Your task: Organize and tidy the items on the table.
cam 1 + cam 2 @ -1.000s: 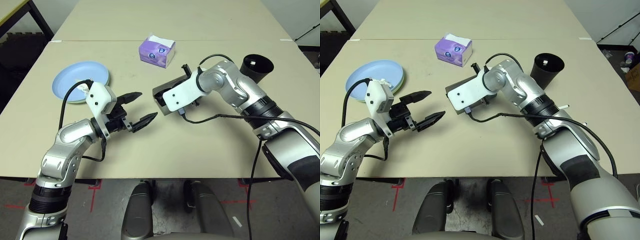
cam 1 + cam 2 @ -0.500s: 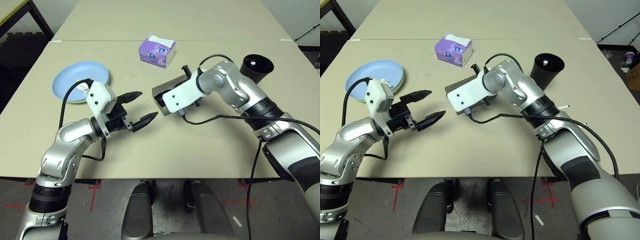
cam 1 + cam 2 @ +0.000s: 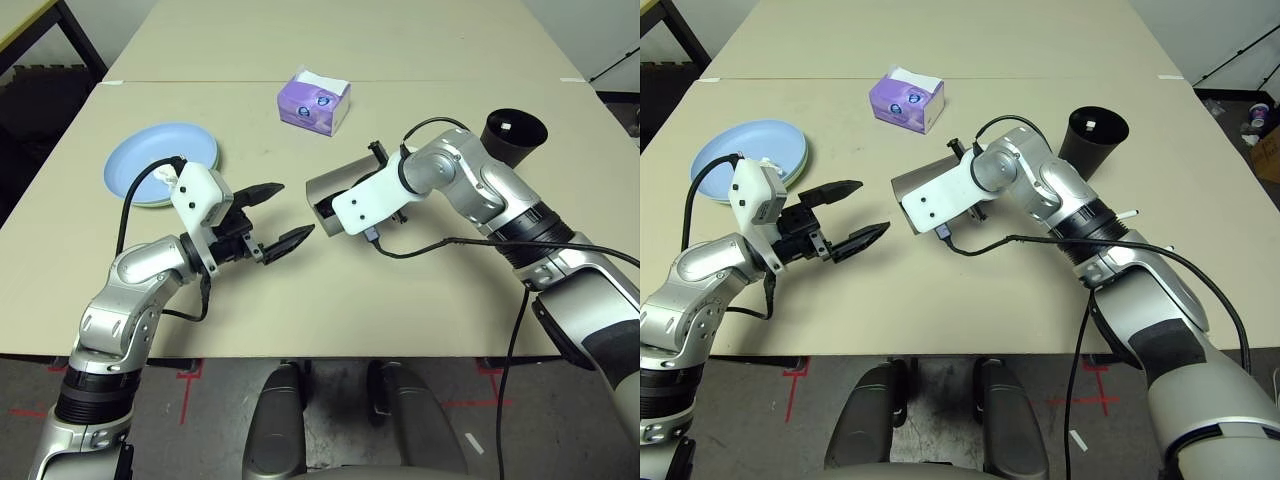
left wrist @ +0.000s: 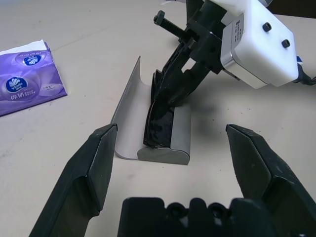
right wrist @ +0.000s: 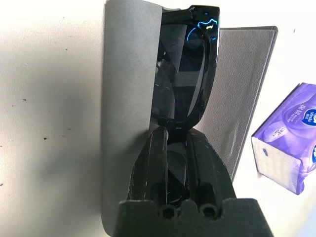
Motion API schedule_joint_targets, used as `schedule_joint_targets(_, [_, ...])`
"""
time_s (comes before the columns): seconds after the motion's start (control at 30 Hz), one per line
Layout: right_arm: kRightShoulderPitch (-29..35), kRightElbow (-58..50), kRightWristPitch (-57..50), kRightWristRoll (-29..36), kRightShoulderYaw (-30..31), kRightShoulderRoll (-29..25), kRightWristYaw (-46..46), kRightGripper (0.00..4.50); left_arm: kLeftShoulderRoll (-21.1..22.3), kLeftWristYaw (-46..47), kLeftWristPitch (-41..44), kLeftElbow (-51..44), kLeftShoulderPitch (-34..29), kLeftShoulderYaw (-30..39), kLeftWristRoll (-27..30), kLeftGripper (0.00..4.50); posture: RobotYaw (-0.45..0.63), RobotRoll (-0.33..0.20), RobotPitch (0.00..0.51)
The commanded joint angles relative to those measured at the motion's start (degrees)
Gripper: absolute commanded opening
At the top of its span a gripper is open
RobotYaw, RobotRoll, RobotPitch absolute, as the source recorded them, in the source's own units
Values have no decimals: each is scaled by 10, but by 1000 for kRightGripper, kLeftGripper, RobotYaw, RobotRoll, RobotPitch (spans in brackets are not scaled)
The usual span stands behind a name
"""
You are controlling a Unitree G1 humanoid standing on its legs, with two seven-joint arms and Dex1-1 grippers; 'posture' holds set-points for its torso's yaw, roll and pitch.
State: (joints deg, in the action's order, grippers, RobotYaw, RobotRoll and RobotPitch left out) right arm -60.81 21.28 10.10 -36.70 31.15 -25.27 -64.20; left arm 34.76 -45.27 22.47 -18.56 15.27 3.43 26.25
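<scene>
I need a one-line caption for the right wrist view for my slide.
Right gripper holds black sunglasses in the open grey glasses case.

Left tool agape beside grey case

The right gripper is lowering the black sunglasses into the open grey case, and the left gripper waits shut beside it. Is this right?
Not quite. The left gripper waits open, its two fingers spread wide, as the left wrist view shows. The rest holds: the right gripper grips the black sunglasses in the open grey case.
</scene>
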Motion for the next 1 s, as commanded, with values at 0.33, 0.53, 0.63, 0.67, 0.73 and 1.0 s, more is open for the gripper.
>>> schedule_joint_targets(0.33, [-21, 5, -8, 5, 5, 0, -10, 3954, 3, -8, -2, 19, 9, -2, -2, 4500, 86, 0, 177])
schedule_joint_targets(0.53, [-34, 1, -7, 13, -2, -6, -12, 4452, 1, -11, -6, 28, 14, -4, -5, 4500, 77, 0, 171])
schedule_joint_targets(0.63, [-37, -9, -7, 17, -6, -14, -16, 4452, 0, -13, -10, 35, 17, -5, -6, 4500, 68, 0, 166])
schedule_joint_targets(0.67, [-39, -10, -6, 18, -7, -16, -15, 4452, 0, -14, -11, 37, 18, -6, -7, 4500, 68, 0, 166])
schedule_joint_targets(0.73, [-41, -10, -5, 17, -6, -18, -12, 4452, 0, -15, -13, 40, 20, -7, -7, 4500, 68, 0, 166])
schedule_joint_targets(1.0, [-64, -5, -9, 22, -12, -19, -6, 4452, -3, -18, -16, 47, 24, -9, -11, 4500, 61, 0, 162])
